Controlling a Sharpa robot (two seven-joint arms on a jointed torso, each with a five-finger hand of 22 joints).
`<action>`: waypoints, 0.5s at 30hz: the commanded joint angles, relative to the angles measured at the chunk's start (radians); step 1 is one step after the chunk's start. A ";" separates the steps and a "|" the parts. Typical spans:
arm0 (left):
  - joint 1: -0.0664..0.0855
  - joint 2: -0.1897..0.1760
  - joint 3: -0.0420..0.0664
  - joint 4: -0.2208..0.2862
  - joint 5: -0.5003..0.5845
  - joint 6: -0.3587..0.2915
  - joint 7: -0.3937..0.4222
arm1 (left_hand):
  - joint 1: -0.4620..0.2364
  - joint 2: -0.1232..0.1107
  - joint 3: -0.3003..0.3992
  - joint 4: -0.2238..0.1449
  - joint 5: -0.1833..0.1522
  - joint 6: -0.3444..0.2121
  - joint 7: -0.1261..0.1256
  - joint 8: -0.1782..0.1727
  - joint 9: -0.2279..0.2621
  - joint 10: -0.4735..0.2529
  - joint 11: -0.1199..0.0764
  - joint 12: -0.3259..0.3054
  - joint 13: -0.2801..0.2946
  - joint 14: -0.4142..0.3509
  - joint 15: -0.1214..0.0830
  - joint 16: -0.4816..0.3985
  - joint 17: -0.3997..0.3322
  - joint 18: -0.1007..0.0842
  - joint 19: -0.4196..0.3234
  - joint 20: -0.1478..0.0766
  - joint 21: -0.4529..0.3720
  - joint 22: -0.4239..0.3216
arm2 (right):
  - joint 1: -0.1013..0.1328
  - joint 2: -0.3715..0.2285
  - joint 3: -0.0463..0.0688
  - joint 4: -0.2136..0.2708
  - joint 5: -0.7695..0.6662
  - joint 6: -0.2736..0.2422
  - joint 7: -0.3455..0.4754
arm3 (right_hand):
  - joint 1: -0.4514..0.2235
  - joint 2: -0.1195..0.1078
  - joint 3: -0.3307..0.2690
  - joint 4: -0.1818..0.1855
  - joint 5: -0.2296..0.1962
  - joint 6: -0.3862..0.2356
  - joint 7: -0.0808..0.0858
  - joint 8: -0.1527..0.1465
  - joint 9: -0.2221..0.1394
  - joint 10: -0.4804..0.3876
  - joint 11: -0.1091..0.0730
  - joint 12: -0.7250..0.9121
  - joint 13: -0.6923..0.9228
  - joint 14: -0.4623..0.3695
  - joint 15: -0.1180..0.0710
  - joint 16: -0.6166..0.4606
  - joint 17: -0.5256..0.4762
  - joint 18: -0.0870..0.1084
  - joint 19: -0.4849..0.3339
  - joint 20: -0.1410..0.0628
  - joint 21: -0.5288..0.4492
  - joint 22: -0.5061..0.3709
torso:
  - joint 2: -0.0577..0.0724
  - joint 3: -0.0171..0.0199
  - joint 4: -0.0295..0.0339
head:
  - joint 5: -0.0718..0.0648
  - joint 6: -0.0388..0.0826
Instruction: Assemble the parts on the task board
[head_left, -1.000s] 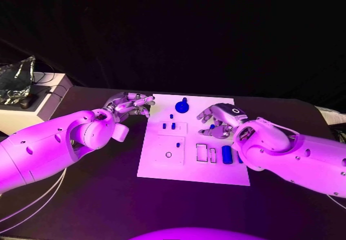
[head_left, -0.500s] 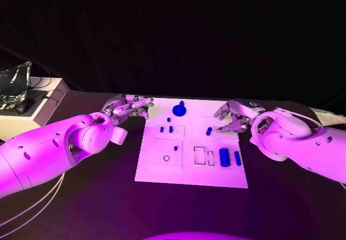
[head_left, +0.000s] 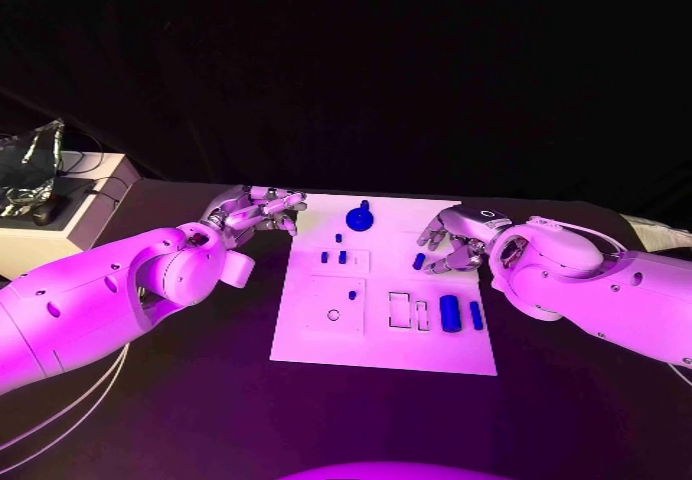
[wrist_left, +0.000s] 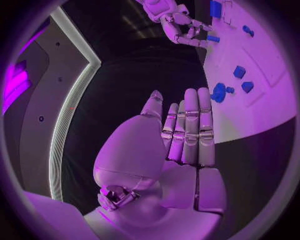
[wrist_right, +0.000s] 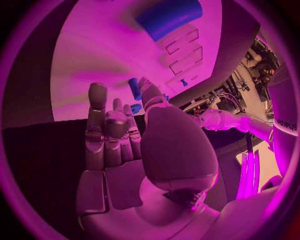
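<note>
Lying on the white task board (head_left: 378, 345), the small blue peg (head_left: 418, 261) runs roughly near-to-far, tipped a bit, right beside the right hand (head_left: 459, 240), whose fingers (wrist_right: 97, 120) are loosely spread and holding nothing. The left hand (head_left: 257, 211) hovers off the board's far left corner, fingers straight and together, empty. A blue round knob (head_left: 361, 215) sits near the far edge; a bigger blue cylinder (head_left: 450, 312) stands lengthwise nearer.

White task board (head_left: 378, 345) on a black table (head_left: 173, 400). Blue parts: a round knobbed piece (head_left: 359, 218) at the board's 12 o'clock, a small peg (head_left: 418, 261) at 2 o'clock, a long cylinder (head_left: 450, 313) and a slim bar (head_left: 476, 316) at 4 o'clock. White arms carry the silver left hand (head_left: 257, 212) and the silver right hand (head_left: 456, 238).
</note>
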 joint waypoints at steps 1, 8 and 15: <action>0.000 0.000 0.001 0.003 0.006 0.013 0.015 | 0.008 0.005 -0.001 0.005 0.004 0.001 0.007 -0.004 0.000 0.004 0.002 -0.004 0.000 0.000 -0.001 0.001 0.001 -0.019 0.000 -0.001 -0.005 0.001 | -0.002 0.008 -0.001 -0.006 -0.028 0.027 0.011 | -0.008 0.014 0.023 -0.018 -0.009 0.012 0.001 -0.001 0.000 0.016 -0.002 0.000 0.000 0.006 -0.004 0.007 0.008 0.000 0.027 -0.010 0.013 0.030 | 0.000 -0.0007 -0.0004 | 0.000 -0.002; 0.000 -0.001 0.001 0.004 0.006 0.011 0.009 | 0.008 0.006 -0.001 0.005 0.004 -0.001 0.009 -0.004 0.000 0.003 0.002 -0.004 0.000 0.000 -0.001 0.002 0.001 -0.019 0.001 -0.001 -0.005 0.001 | -0.008 0.026 -0.002 -0.011 -0.029 0.025 0.003 | -0.031 0.029 0.102 -0.036 -0.021 0.035 0.012 -0.002 0.000 0.053 -0.011 -0.002 0.000 0.008 -0.010 0.016 0.025 -0.005 0.027 -0.016 0.048 0.033 | 0.000 0.0009 -0.0015 | 0.001 -0.003; 0.000 -0.001 0.001 0.003 0.006 0.010 0.004 | 0.007 0.006 -0.001 0.006 0.004 -0.001 0.010 -0.004 0.000 0.002 0.003 -0.005 0.000 0.000 0.000 0.002 0.001 -0.019 0.001 -0.001 -0.005 0.002 | -0.013 0.036 -0.004 -0.013 -0.030 0.030 0.002 | -0.037 0.041 0.212 -0.045 -0.056 0.072 0.014 -0.003 0.000 0.082 -0.018 -0.003 0.000 0.009 -0.016 0.023 0.037 -0.012 0.025 -0.022 0.070 0.037 | -0.001 0.0013 -0.0013 | 0.001 -0.006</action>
